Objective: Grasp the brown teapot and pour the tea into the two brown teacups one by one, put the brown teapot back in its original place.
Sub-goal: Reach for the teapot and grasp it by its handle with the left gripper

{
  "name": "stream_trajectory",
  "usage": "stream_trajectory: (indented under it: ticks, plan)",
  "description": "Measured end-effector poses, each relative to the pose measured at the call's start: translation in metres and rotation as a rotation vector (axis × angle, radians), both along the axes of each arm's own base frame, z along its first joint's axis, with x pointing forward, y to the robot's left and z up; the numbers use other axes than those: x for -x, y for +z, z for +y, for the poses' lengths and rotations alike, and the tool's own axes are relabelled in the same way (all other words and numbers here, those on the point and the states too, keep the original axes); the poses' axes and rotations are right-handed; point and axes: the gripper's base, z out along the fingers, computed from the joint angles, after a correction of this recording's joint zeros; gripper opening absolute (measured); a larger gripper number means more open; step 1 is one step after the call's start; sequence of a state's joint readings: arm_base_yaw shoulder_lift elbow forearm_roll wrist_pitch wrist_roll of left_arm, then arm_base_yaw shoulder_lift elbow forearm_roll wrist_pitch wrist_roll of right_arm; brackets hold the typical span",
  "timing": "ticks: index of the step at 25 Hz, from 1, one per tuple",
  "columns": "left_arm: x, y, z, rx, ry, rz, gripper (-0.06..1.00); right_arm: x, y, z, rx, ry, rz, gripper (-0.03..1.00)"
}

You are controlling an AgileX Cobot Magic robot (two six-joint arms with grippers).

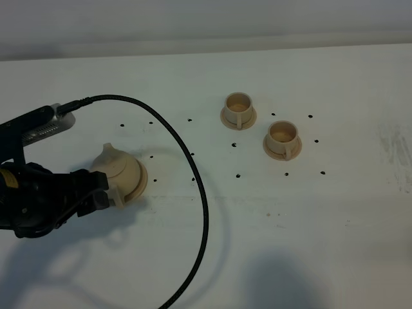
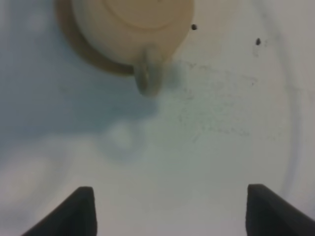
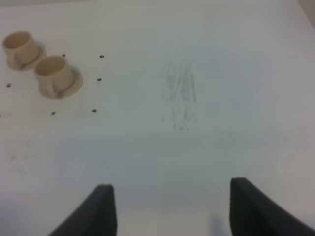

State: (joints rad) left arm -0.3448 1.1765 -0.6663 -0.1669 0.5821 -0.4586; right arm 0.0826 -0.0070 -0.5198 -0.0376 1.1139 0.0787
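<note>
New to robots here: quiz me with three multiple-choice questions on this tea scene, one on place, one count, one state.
1. Where is the teapot? A on its round coaster; B on bare table; C in the air.
2. How many teacups? A one; B two; C four.
3. The left gripper is: A shut on the handle; B open, empty; C shut on a cup.
Answers: A, coaster rim shows under it; B, two stand side by side; B, fingers apart, handle beyond them.
</note>
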Motion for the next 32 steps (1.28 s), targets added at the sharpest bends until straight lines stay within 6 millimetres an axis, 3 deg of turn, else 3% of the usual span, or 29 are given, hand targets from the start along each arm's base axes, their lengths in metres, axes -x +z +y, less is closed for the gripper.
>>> stream_trajectory:
  ticks: [13,20,32]
  plan:
    - [0.001,0.000,-0.001,-0.010,-0.047,-0.007,0.06,0.000,0.000,0.000,0.000,0.000,0.000,0.49]
    - [0.000,-0.001,0.000,0.028,0.067,0.028,0.06,0.000,0.000,0.000,0.000,0.000,0.000,0.49]
    - [-0.011,-0.022,0.000,-0.065,0.097,0.167,0.06,0.000,0.000,0.000,0.000,0.000,0.000,0.49]
